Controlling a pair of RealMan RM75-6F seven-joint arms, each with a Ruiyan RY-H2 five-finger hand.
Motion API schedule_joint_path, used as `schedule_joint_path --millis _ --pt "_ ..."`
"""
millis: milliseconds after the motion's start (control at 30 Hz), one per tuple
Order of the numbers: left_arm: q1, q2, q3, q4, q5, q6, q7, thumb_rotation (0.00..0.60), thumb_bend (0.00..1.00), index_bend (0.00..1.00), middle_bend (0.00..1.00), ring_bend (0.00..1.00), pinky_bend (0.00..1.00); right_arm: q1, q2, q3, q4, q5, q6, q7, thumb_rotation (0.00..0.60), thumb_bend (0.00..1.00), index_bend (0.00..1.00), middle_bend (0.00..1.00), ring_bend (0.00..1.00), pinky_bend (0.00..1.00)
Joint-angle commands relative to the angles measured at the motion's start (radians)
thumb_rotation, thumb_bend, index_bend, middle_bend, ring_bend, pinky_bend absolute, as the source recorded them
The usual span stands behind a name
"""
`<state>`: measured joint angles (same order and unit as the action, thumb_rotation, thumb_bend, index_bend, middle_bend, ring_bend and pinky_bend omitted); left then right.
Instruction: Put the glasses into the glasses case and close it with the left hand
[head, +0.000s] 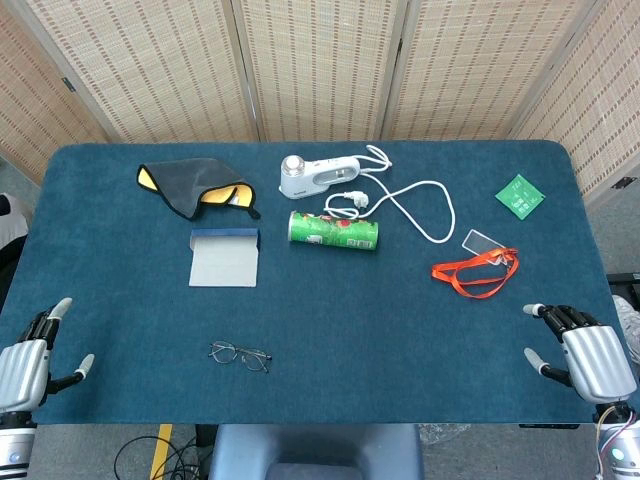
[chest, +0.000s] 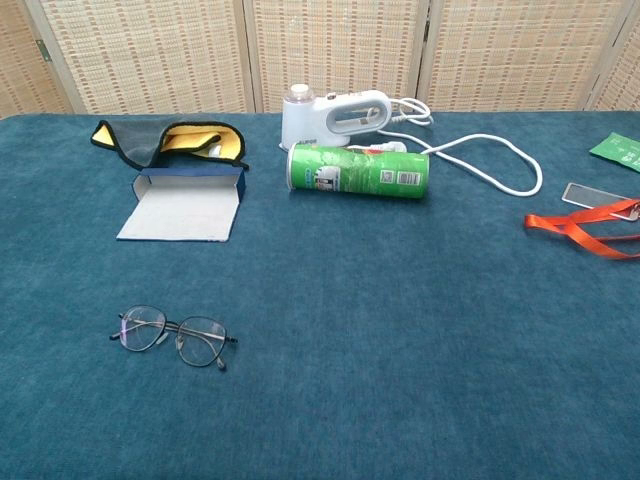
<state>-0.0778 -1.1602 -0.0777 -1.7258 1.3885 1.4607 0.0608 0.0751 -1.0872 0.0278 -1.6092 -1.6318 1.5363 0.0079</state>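
Near edge, both corners: left hand (head: 25, 360) and right hand (head: 590, 358) hover above the worktop (head: 330, 330) rim, each holding nothing, fingers spread apart. Neither shows in the chest view.

Worktop: dark blue cloth cover, backed by woven screens (head: 320, 60).

Hand steamer (head: 318, 175), white, near the far edge at centre, its white cord (head: 425, 205) looping toward the right side.
Green can (head: 334, 229) lying on its side just in front of the steamer.
Dark cloth with yellow lining (head: 192, 187), crumpled, toward the far left corner.
Glasses case (head: 225, 258), open, lid flap lying flat and grey, just in front of the cloth and left of the can.
Orange lanyard (head: 477, 271) with clear badge holder (head: 482, 240), right side, mid-depth.
Green card (head: 520, 194) near the far right corner.
Glasses (head: 240, 355), thin wire frame, on the cloth near the front edge, left of centre, well apart from the case and from both hands.
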Motion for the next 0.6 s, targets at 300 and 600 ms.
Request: schedule_joint_path --millis 300,600 --pt "-0.073 -0.023 -0.033 0.053 0.019 -0.062 0.0 0.6 0.33 0.12 0.16 0.15 0.31 0.01 0.009 0.002 -0.007 -0.007 -0.007 -0.005 0.6 0.23 0.3 0.38 0.36 0.44" --pt "-0.299 -0.093 -0.135 0.183 0.037 -0.266 -0.049 0.6 0.33 0.1 0.16 0.15 0.31 0.021 0.018 -0.01 -0.025 -0.012 -0.036 -0.018 0.6 0.23 0.3 0.38 0.36 0.44"
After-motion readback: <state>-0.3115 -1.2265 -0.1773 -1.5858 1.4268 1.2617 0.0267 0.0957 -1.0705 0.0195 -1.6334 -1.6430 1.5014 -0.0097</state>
